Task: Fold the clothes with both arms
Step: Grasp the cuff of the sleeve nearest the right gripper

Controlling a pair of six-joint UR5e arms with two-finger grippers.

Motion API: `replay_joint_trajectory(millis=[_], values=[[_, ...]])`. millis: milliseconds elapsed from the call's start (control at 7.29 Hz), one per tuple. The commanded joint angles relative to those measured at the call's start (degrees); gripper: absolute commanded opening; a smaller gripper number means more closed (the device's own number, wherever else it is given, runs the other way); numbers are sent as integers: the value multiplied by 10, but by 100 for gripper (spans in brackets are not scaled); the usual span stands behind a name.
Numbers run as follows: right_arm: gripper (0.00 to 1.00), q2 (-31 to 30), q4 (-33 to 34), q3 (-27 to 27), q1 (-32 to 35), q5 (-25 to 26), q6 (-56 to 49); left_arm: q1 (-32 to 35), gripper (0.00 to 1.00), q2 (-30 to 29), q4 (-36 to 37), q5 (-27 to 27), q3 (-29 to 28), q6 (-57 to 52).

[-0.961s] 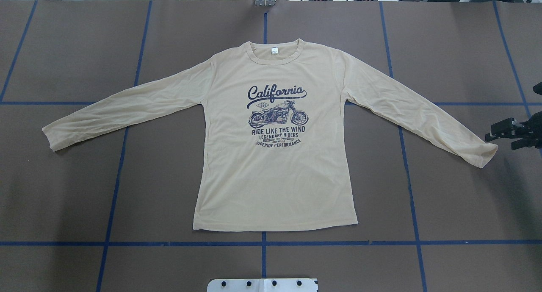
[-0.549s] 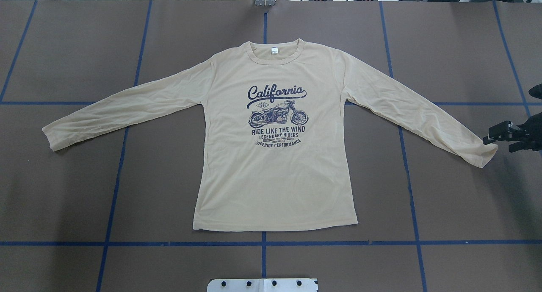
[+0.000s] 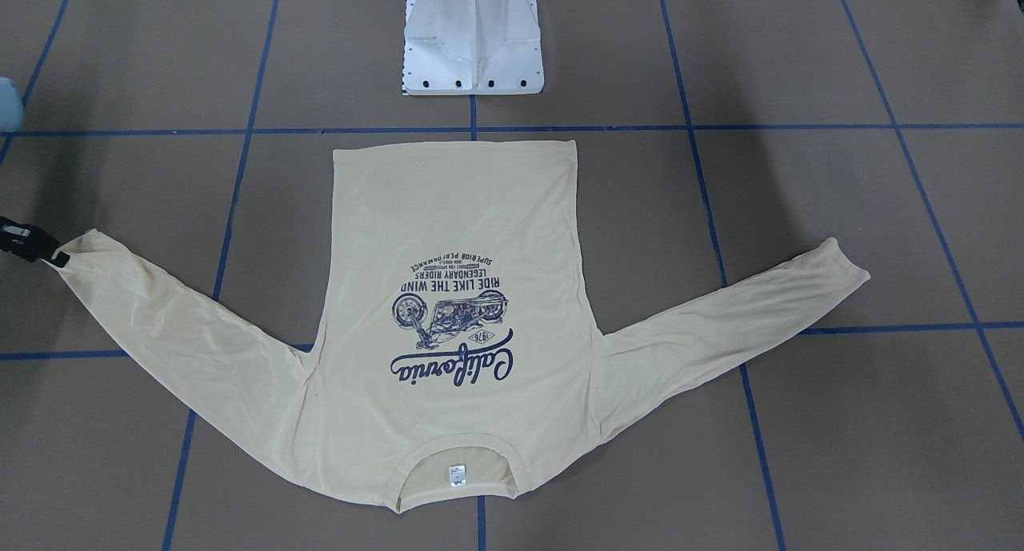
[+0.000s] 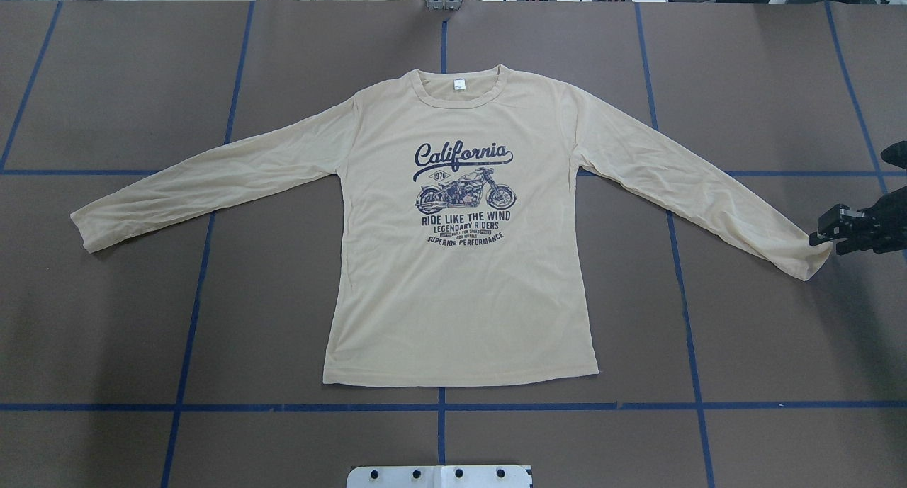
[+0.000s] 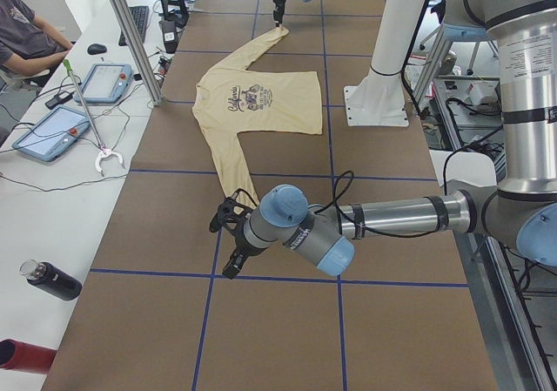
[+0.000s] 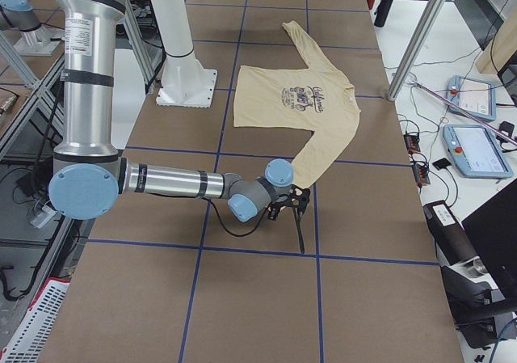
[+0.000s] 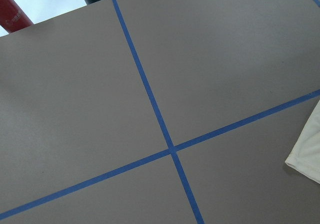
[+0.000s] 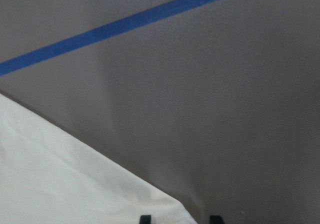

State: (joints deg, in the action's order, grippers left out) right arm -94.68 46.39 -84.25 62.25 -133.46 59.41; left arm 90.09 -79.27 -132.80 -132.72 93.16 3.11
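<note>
Table (image 4: 106,332): brown top runs well beyond hem and both cuffs, so there is room to swing.
Shirt (image 4: 460,297): flat at centre, print up, sleeves spread.
Left gripper (image 5: 222,250): near its cuff; wide open.
Right gripper (image 4: 822,234): fingers parted at the right cuff (image 4: 815,260), nothing held.
Risk: a one-layer pinch or a drag would rumple the sleeve.

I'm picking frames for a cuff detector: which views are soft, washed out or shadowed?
Right wrist-mounted view: soft all over, the blue tape is fuzzy-edged and the T-shirt cuff is washed nearly white. Left wrist-mounted view: sharp, with the blue tape crisp. Overhead exterior view: even light and a readable print, with only a faint shadow on the table beside the right tool.
</note>
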Motion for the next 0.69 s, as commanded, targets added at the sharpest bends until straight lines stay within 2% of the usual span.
replay_joint_trajectory(millis=[0, 137, 275, 549], values=[[0, 0, -1, -11, -2, -7, 25, 0, 100, 0, 0, 0, 0, -1], [0, 1, 8, -47, 0, -33, 28, 0, 100, 1, 0, 0, -1, 0], [0, 30, 30, -70, 12, -45, 42, 0, 100, 1, 0, 0, 0, 0], [0, 201, 140, -70, -2, -43, 157, 0, 100, 0, 0, 0, -2, 1]])
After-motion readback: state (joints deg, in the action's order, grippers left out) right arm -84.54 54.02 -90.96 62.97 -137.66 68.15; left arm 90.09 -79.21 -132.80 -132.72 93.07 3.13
